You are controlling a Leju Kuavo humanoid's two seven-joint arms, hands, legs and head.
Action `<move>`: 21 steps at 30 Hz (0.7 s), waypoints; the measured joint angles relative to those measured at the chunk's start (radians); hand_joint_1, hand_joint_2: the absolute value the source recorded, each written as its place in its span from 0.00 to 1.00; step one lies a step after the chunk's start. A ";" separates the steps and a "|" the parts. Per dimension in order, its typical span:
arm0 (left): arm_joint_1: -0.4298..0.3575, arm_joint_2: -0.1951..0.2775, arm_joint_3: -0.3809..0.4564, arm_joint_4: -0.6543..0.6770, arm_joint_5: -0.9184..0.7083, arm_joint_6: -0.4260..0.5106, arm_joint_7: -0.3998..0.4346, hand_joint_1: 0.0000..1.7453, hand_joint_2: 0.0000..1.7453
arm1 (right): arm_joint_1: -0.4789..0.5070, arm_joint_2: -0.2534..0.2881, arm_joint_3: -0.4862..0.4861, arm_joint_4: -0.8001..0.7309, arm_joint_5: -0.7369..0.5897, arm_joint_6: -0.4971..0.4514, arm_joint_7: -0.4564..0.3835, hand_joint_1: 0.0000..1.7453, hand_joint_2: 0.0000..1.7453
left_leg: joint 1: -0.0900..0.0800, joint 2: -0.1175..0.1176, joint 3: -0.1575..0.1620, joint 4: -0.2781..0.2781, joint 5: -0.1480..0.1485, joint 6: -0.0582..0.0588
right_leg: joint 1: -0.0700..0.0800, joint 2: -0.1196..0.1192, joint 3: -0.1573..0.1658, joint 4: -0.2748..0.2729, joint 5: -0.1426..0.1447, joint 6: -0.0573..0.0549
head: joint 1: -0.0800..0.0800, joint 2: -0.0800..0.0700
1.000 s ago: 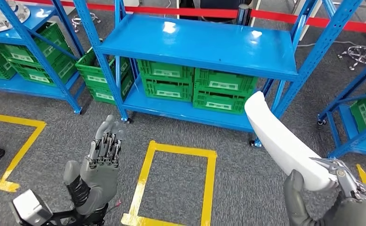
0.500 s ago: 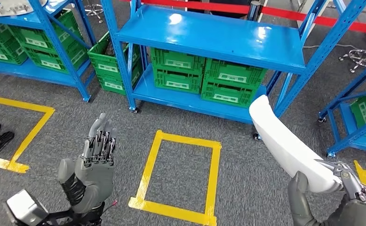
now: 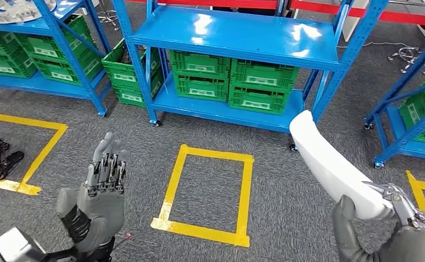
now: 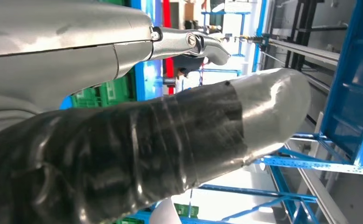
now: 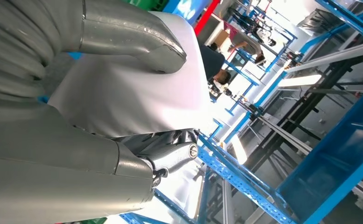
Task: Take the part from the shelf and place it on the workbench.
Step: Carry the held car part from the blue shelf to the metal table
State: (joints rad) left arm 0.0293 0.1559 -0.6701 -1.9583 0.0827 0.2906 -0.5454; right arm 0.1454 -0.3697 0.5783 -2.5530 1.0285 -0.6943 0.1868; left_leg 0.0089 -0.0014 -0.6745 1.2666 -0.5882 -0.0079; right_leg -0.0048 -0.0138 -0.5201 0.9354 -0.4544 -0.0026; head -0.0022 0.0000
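— What's over on the far side, left of the yellow tape rectangle [image 3: 208,195]?

— A blue steel rack [image 3: 46,49], with ribbed green plastic crates [image 3: 13,57] on its low shelf and a round, shiny metal piece [image 3: 11,9] on top. Nearer us, left of the rectangle, the robot's left hand [image 3: 102,191] is raised with nothing in it, its dark fingers [image 3: 107,169] straight and side by side, the grey palm smooth and hard-looking.

— And beyond the rectangle?

— The middle shelf unit [image 3: 232,35], glossy blue painted metal that catches the ceiling lights. Its top deck is bare; four green latticed crates [image 3: 232,82] sit packed together on the bottom deck. The floor [image 3: 287,180] is a rough grey carpet.

— Where's the part?

— Right of the rectangle. It's a long white panel [image 3: 330,164], smooth, matte, gently curved with a rounded tip, slanting up toward the shelf's corner post. The right hand [image 3: 388,229] grips its lower end, thick grey thumb on one face, metal fingers [image 5: 170,156] on the other.

— Further right?

— Another blue rack [image 3: 412,103], also holding a green crate [image 3: 423,117].
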 joint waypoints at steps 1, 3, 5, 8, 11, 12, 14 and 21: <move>0.001 0.001 0.000 0.000 -0.001 0.001 0.000 0.00 0.00 | 0.000 0.000 0.000 0.001 0.002 0.000 0.002 1.00 1.00 | 0.002 0.000 0.027 -0.012 0.029 0.000 | 0.000 0.000 -0.015 0.006 0.011 0.003 | -0.004 0.000; 0.002 0.003 0.001 -0.003 -0.003 0.004 -0.001 0.00 0.00 | 0.000 -0.002 0.000 0.001 0.005 0.000 0.010 1.00 1.00 | 0.004 0.001 0.121 -0.120 0.076 0.003 | 0.000 0.001 -0.046 0.020 0.028 0.010 | -0.010 0.000; 0.002 0.004 0.001 -0.009 -0.005 0.011 -0.003 0.00 0.00 | -0.001 -0.007 0.000 0.001 0.008 0.000 0.022 1.00 1.00 | 0.003 0.000 0.213 -0.250 0.065 0.009 | 0.001 0.002 -0.066 0.035 0.041 0.019 | -0.015 0.000; 0.005 0.005 0.001 -0.016 -0.008 0.024 -0.004 0.00 0.00 | -0.006 -0.016 0.000 0.002 0.010 0.000 0.037 1.00 1.00 | 0.000 0.000 0.231 -0.315 0.045 0.027 | 0.001 0.001 -0.083 0.045 0.060 0.037 | -0.013 0.000; 0.011 0.006 0.001 -0.020 -0.013 0.036 -0.004 0.00 0.00 | -0.012 -0.025 0.002 0.004 0.006 0.000 0.042 1.00 1.00 | 0.003 0.003 0.205 -0.320 0.067 0.054 | -0.001 0.004 -0.114 0.120 -0.019 0.051 | -0.001 0.000; 0.011 0.007 0.001 -0.023 -0.015 0.041 -0.003 0.00 0.00 | -0.015 -0.028 0.002 0.005 0.002 0.000 0.043 1.00 1.00 | 0.001 0.004 0.194 -0.320 0.078 0.059 | -0.002 0.006 -0.128 0.180 -0.072 0.054 | 0.005 0.000; 0.013 0.008 0.001 -0.027 -0.019 0.048 -0.003 0.00 0.00 | -0.021 -0.033 0.004 0.007 -0.007 0.000 0.043 1.00 1.00 | -0.001 0.004 0.171 -0.317 0.099 0.063 | -0.004 0.007 -0.144 0.301 -0.145 0.057 | 0.017 0.000; 0.019 0.011 0.002 -0.042 -0.024 0.062 -0.002 0.00 0.00 | -0.037 -0.043 0.008 0.014 -0.030 0.000 0.034 1.00 1.00 | -0.009 0.005 0.086 -0.286 0.159 0.045 | 0.005 0.009 0.066 0.058 -0.062 0.029 | 0.035 0.000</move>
State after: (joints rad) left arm 0.0479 0.1671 -0.6683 -2.0007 0.0590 0.3522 -0.5476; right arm 0.1087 -0.4131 0.5866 -2.5393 0.9982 -0.6943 0.2213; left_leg -0.0003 0.0032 -0.5885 0.9809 -0.4289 0.0374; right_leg -0.0002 -0.0046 -0.4545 0.9931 -0.5167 0.0268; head 0.0328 0.0000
